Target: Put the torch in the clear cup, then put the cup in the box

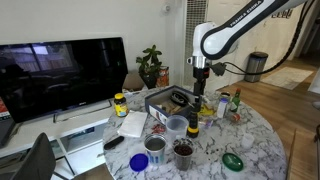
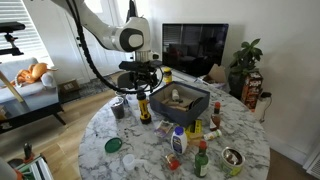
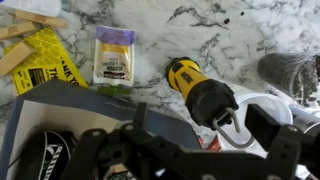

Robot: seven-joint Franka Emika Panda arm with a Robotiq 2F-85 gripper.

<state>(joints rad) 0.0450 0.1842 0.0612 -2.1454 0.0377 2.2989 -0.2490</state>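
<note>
on the veined white marble table (image 3: 250, 30), the end effector (image 3: 213, 128) hangs spread apart over the stubby black-and-yellow torch (image 3: 195, 85).

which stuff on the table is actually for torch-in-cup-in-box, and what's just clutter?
For the job:
- torch
- clear cup
- box

Just lying about:
- metal cups
- yellow-lidded jar
- green lid
- bottles
- small packet
</note>
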